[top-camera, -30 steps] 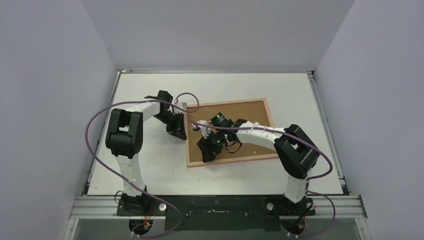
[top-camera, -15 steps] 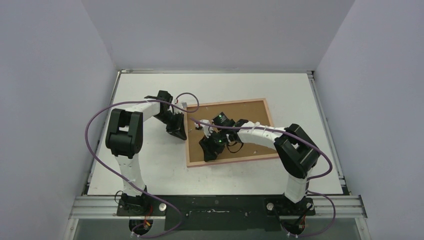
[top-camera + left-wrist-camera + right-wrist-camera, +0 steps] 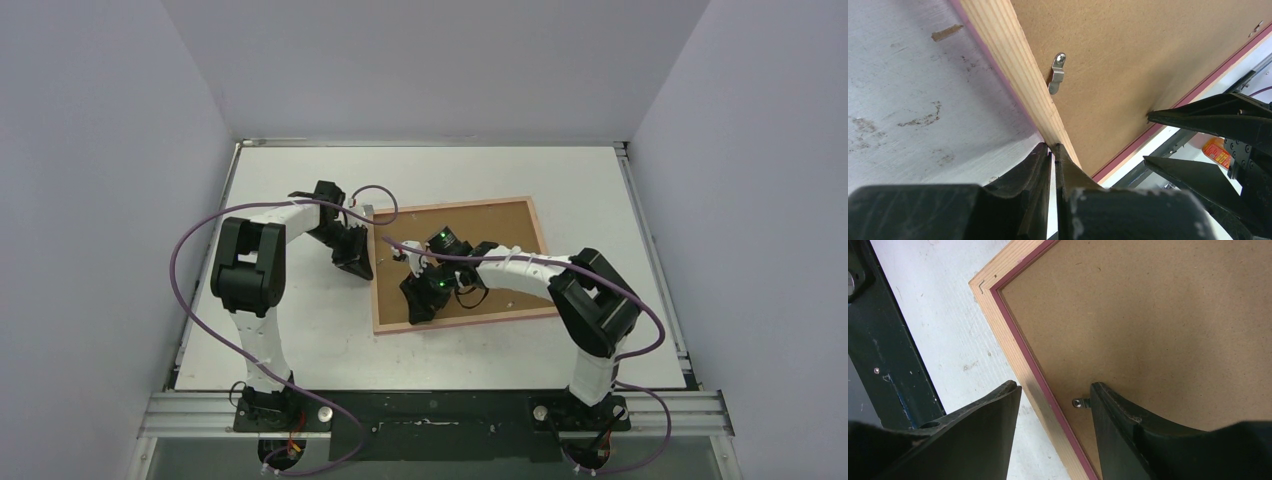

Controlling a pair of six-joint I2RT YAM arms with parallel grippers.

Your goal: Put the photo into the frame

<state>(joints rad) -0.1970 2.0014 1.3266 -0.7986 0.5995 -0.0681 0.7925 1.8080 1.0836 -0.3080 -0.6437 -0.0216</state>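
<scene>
Half spread, the right gripper straddles the pink-edged rectangular wooden frame's lower-left border. The left gripper is pressed together.

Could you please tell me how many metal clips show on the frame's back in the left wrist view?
2: one clip on the frame edge above the shut left gripper; a second clip, tiny, by the far edge. Others may be hidden.

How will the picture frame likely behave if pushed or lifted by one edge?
Probably stiff: the frame has a wooden border around a flat hardboard backing. Pushed, it would likely slide, not roll or tip, since it lies flat on the table. Lifted by one edge, it may swing awkwardly, being broad and thin.
</scene>
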